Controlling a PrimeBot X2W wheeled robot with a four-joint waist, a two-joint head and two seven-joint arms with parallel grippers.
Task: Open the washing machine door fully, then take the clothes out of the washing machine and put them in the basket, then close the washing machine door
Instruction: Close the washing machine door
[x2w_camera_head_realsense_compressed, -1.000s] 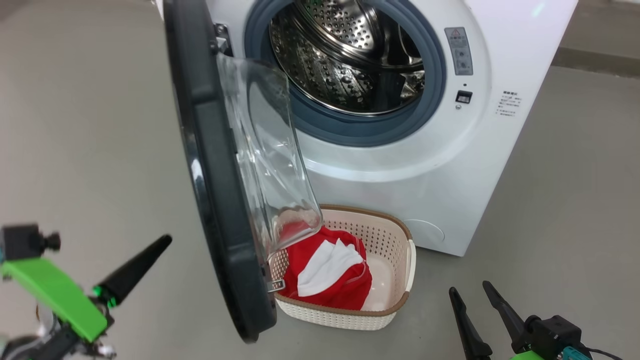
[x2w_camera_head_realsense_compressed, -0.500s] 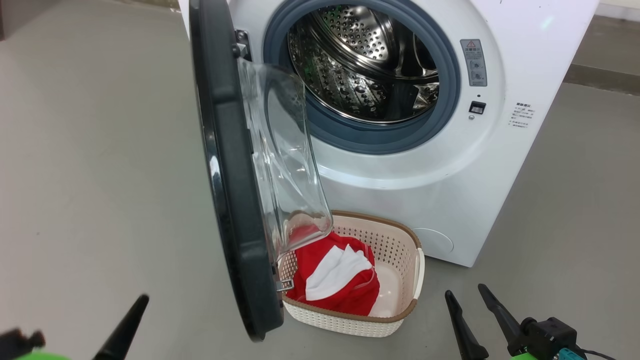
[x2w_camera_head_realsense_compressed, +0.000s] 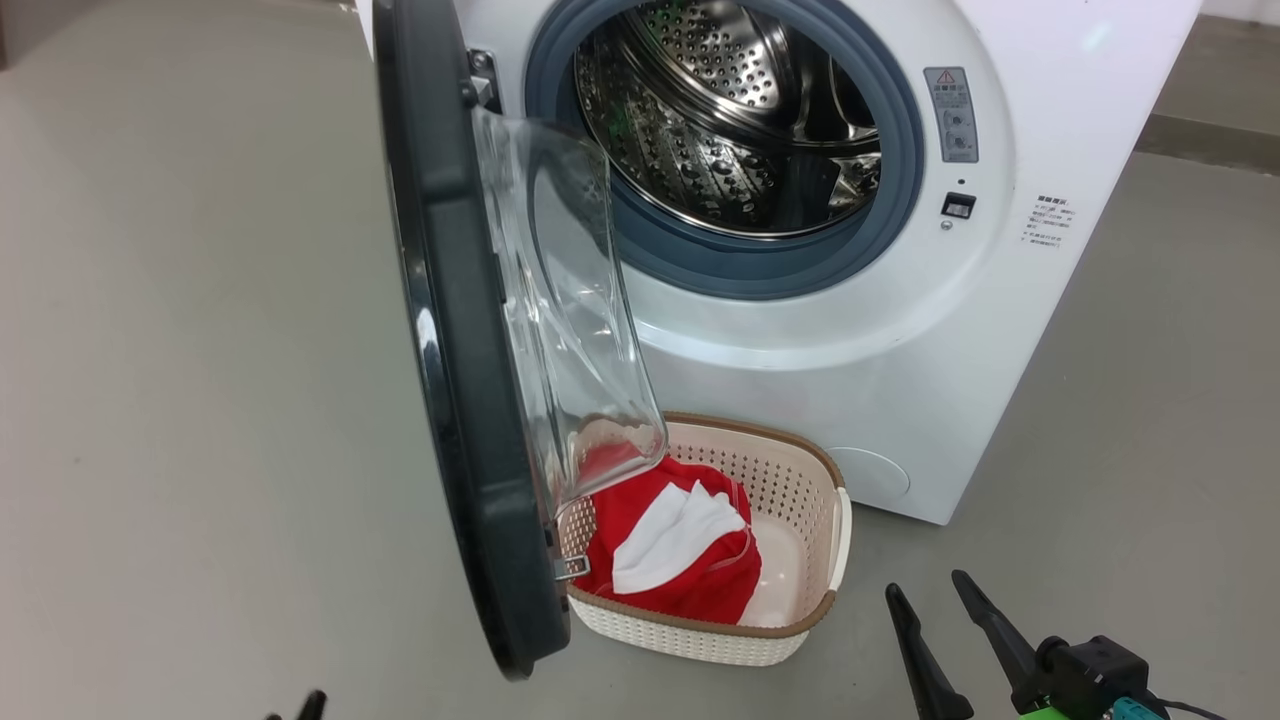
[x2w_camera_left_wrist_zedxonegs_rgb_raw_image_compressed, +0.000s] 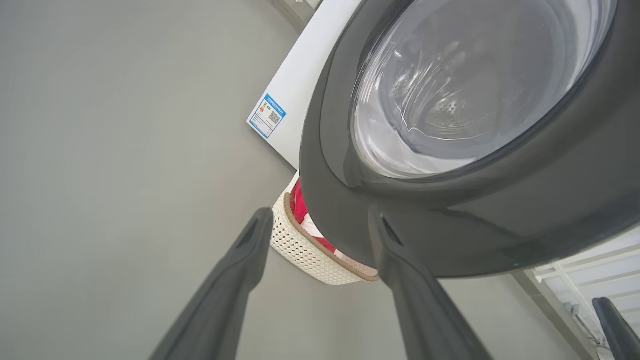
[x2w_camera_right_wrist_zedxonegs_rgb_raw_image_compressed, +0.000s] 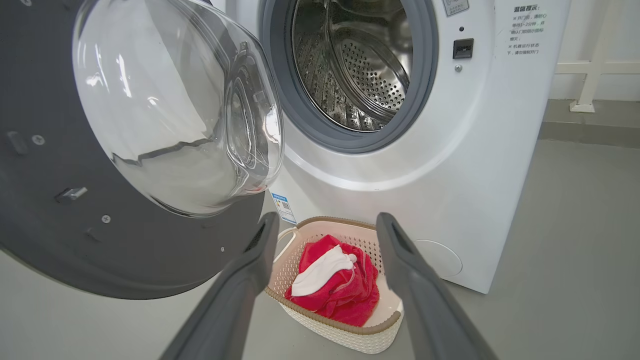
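Two dark fingers of the left gripper stand wide apart with nothing between them. One tip lies over the grey floor; the other overlaps the black rim of the washing machine door, and contact cannot be told. The right gripper is also spread and empty, low and to the right of the basket in the head view, well clear of it.

The clothes lie in the basket as a red bundle with a white fold on top. The basket sits on the floor just in front of the washing machine.

A blue sticker with a small square code sits low on the machine's front. A grey label beside the opening bears a red warning triangle. Lines of Chinese print run further right, too small to read surely. Below the label is a small black latch, and low down a round cover.

The door stands open, edge-on to the head camera. Its glass bowl hangs over the basket's left end and hides part of the red cloth. Behind it the steel drum, inside the grey gasket, holds no fabric that can be seen.
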